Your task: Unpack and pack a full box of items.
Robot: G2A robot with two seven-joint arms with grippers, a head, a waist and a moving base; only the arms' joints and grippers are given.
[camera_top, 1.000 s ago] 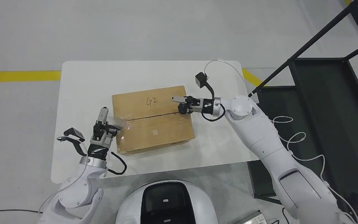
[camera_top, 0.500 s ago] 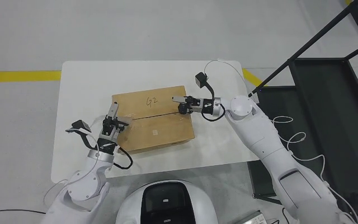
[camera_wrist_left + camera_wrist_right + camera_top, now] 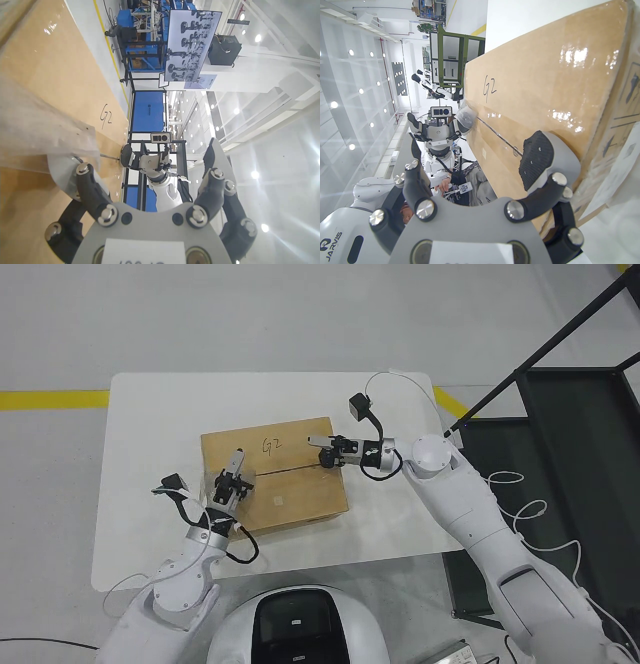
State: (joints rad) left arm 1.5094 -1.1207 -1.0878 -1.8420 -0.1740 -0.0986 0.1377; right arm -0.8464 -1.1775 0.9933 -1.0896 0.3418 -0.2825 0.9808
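On the white table [image 3: 140, 414], your left gripper [image 3: 232, 472], fingers spread with clear tape film [image 3: 37, 130] clinging, now sits farther inward over the taped brown cardboard box [image 3: 295, 499], so unsealing looks underway; right gripper [image 3: 318, 450] likewise spread, empty.

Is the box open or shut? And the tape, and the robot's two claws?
Box, shut, flaps meeting at the seam.
Clear tape, lifted loose off the box top.
Left claw, open, above the box top.
Right claw, open, one finger on the box's end.
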